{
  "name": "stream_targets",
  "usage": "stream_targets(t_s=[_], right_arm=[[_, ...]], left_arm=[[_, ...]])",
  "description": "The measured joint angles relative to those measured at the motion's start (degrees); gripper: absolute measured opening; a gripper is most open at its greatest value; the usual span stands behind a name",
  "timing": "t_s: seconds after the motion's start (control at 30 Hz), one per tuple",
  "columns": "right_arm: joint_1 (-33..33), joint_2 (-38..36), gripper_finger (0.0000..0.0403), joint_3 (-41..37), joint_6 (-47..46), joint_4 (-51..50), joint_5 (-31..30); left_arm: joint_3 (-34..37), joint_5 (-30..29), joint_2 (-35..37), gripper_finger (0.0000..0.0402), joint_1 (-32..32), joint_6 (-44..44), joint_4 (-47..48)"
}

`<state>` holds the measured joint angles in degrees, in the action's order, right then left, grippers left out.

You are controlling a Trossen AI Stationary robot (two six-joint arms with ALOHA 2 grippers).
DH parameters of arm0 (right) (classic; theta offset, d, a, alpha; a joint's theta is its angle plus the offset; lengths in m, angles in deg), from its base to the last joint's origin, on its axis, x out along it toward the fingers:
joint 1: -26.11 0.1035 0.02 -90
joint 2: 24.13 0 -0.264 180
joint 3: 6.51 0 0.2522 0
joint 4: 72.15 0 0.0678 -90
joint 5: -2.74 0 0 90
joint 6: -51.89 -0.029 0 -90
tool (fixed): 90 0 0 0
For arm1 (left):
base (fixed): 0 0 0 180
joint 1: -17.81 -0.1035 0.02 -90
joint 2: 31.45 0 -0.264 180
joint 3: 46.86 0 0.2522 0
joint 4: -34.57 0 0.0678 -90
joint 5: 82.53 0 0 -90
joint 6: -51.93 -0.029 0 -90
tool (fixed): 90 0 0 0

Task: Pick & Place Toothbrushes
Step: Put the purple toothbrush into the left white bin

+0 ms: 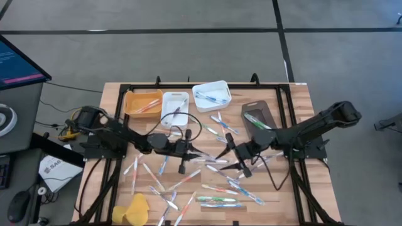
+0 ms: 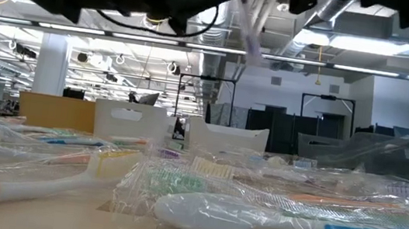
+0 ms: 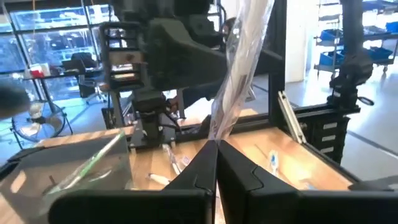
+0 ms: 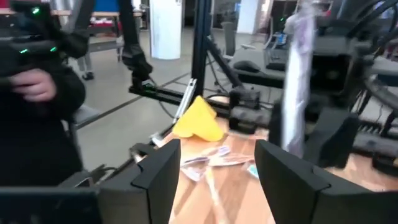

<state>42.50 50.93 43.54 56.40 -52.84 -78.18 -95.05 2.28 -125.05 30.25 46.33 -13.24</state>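
1. One wrapped toothbrush (image 3: 239, 68) is held up off the tabletop (image 1: 295, 188), pinched at its lower end by the left gripper (image 3: 216, 149), fingers shut tight on it.
2. The right gripper (image 4: 217, 162) faces it mid-table; its fingers are spread wide with nothing between them, and the same wrapped brush hangs just beyond them.
3. The other toothbrushes (image 1: 213, 201) lie scattered over the tabletop; a few already sit in the orange bin (image 1: 142, 102), the narrow white bin (image 1: 174, 108), the square white bin (image 1: 211, 95) and the dark bin (image 1: 259, 117).
4. Step, as I judge it: a hand-over between the arms, with the brush now on the left side only.
5. The next move probably calls for carrying the brush to a bin on the far side and releasing it there; I can't tell which bin.
6. The high view shows both arms meeting at centre but the held brush is hard to pick out; the wrist views show it clearly.
7. The low view shows plastic wrapping on the lying brushes.
8. The right wrist view alone shows a person's hand (image 4: 34, 84) beyond the table; the yellow lump (image 4: 199, 121) shows in the high view too.
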Motion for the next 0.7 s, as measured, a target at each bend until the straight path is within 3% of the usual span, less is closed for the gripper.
stream_targets(t_s=[0.3, 0.5, 0.7], right_arm=[[9.2, -1.7, 0.0177, 0.0, -1.7, -0.9, 0.0], [13.3, -1.6, 0.0167, 0.0, 2.0, -2.2, 0.0], [14.3, -1.6, 0.0164, 0.0, 3.0, -6.3, -0.1]], left_arm=[[-2.1, -14.1, 18.3, 0.0, 0.0, 10.3, 36.3], [-10.3, -15.0, 24.8, 0.0, -2.7, 19.8, 57.9], [-15.2, -15.5, 25.6, 0.0, -6.1, 21.0, 66.2]])
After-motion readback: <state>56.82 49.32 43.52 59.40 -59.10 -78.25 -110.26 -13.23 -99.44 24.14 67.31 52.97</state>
